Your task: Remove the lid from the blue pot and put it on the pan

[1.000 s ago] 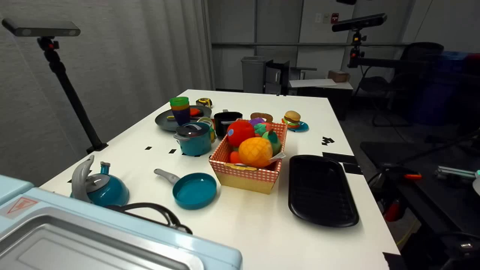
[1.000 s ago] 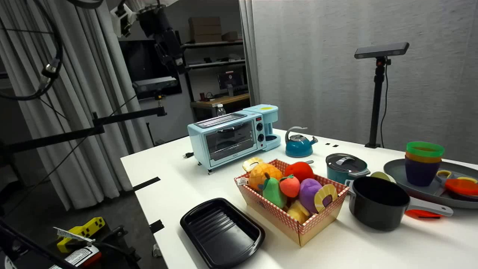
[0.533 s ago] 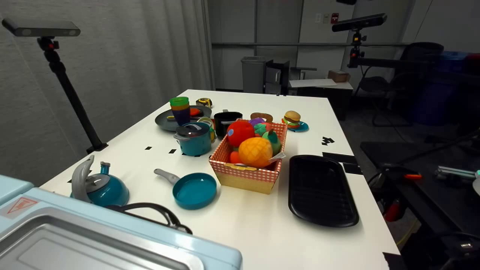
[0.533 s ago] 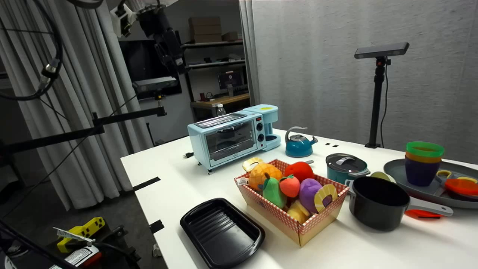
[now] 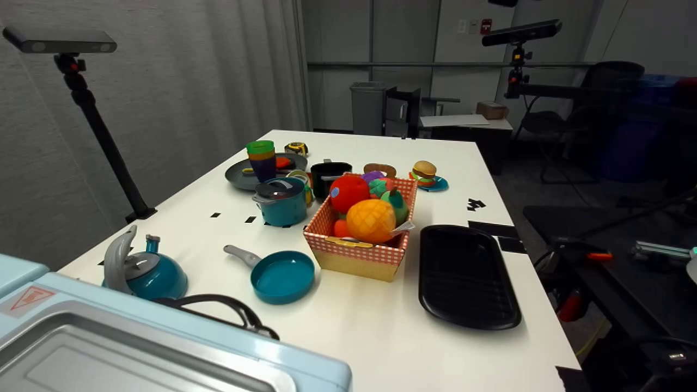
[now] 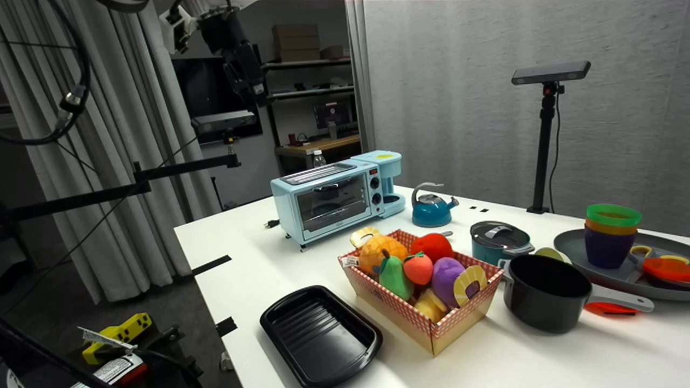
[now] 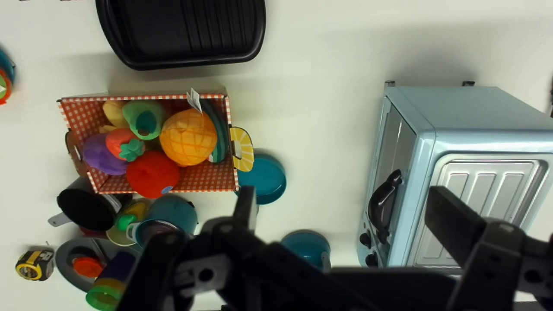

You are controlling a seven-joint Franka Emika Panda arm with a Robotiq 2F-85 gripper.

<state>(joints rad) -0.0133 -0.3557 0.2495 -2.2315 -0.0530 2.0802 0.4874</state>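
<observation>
Above the desk [image 5: 381, 348], I'm holding my pincer [image 7: 348, 211] spread wide. By the edge with black tape [image 6: 212, 264], black tray [image 5: 468, 277] is lying; inward, fruit basket [image 5: 355, 265] is standing, pan [image 5: 283, 276] sitting by its end. Farther, toward the edge by the curtain [image 6: 458, 118], the lid [image 6: 500, 237] is resting on the blue pot [image 5: 284, 209].

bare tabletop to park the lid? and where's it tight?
Broad bare tabletop between the toaster oven and the black tray, basket and pan; likely room for the lid. Smaller patch: between kettle, pan and blue pot. Crowded: around the blue pot, where the basket, black saucepan and grey plate stand close.
</observation>
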